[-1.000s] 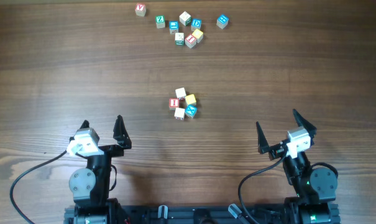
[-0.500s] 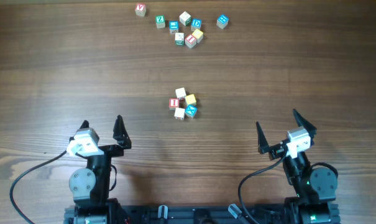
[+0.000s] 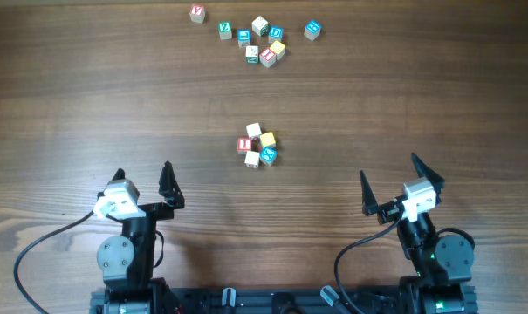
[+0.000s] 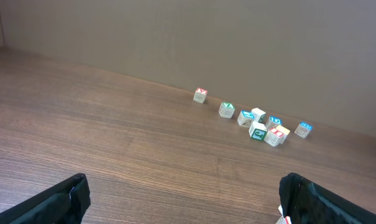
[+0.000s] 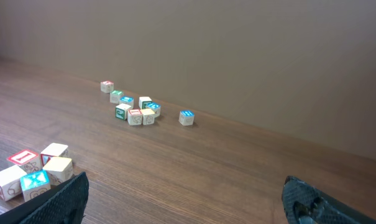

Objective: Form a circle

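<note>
Five small letter cubes make up the circle (image 3: 257, 145), which sits at mid counter (image 3: 72, 96), roughly centred between the two arms and well short of the far edge. Its members are a red-lettered cube (image 3: 244, 145) on the left, a pale cube (image 3: 253, 130) on the far side, a yellow cube (image 3: 267, 139) to the right of that, a blue-lettered cube (image 3: 268, 156) at near right and a second pale cube (image 3: 251, 159) at near left. Neighbours touch or stand just beside one another around a small central gap. I judge the circle closed and the task at or close to its end. The loose scatter (image 3: 262, 39) of similar cubes lies along the far edge, well apart, so spare stock can be neither mistaken for the circle nor knocked into it. The left pincer (image 3: 143, 177) stands at near left with its jaws spread to full width and nothing between them. The right pincer (image 3: 388, 173) stands at near right in the same condition. Both are clear of every cube, which I take as a parked pose: it keeps the fingers off the finished circle and gives each wrist camera an open line across the counter. In the right wrist view the circle (image 5: 32, 174) shows at lower left, outside the jaws.
</note>
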